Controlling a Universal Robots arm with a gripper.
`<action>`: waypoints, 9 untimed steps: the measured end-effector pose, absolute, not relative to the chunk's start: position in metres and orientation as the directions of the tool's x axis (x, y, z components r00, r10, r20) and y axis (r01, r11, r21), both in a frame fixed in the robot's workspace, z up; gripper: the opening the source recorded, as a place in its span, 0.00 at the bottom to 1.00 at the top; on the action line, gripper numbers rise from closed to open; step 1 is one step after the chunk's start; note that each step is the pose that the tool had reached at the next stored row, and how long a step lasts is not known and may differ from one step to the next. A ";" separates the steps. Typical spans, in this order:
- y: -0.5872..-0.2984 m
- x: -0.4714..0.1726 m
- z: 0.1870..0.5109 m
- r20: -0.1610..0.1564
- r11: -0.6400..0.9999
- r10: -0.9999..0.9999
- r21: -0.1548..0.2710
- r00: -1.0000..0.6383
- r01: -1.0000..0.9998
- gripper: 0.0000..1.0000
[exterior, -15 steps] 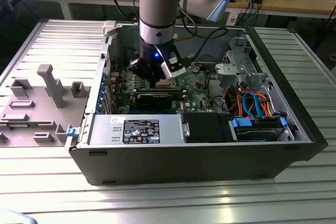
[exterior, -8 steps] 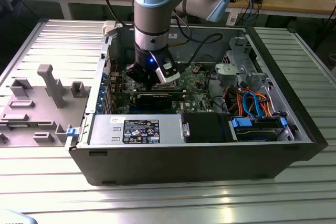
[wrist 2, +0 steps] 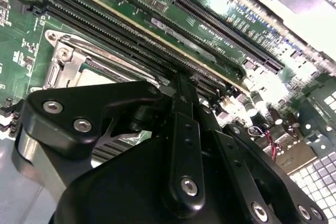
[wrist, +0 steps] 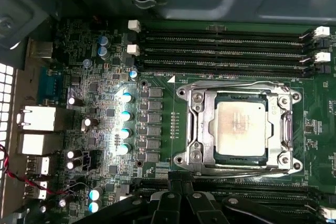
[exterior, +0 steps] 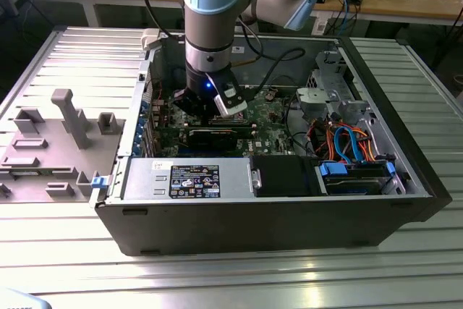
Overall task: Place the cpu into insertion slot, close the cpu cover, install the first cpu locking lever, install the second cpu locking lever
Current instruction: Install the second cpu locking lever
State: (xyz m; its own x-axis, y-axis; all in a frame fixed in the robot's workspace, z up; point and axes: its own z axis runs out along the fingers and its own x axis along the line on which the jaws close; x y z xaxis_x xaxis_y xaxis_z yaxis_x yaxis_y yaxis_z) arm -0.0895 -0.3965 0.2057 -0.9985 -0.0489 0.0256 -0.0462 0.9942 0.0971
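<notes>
**At the Socket: Locking-Lever Stage**

Inside the open computer case [exterior: 275,215], the gripper [exterior: 210,110] is being held low over the green circuit board. In the first wrist view, the cpu [wrist: 240,128] is lying flat in the insertion slot [wrist: 182,159], and the cpu cover [wrist: 202,129] is lying down around it, with the chip's top showing through the cut-out. The gripper's tips [wrist: 176,179] are being held just beside the socket's edge, next to the nearer wire lever [wrist: 247,170]. In the second wrist view, the gripper [wrist 2: 181,85] is seen with its fingers drawn together and nothing visible between them.

**Procedure notes (judgement)**

- The lever step appears to be in hand. Whether either lever is fully hooked under its catch cannot be told.
- Each lever is best pressed at its free end, down first and then sideways under the catch.
- Pressure is best kept off the chip's top and off the memory slots [wrist: 220,40] beside the socket.
- The thin wire is likely to slip off smooth fingertips, so square contact is advised.

**Materials and shapes**

- The chip's top is a pale, matte silvery-beige metal square.
- The cover is a thin, bright, stamped metal frame with screws at its corners.
- The far lever [wrist: 236,83] and the near one are slim, springy steel wire.
- The memory slots are long, narrow and black, with white end clips.
- The capacitors [wrist: 126,115] are small shiny cylinders.
</notes>
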 end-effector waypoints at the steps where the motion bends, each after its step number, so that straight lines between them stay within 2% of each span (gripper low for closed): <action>1: -0.395 -0.089 0.206 0.026 0.994 -0.050 0.098 -0.998 -0.047 0.11; 9: -0.388 -0.089 0.201 0.025 0.992 -0.065 0.110 -0.998 -0.061 0.11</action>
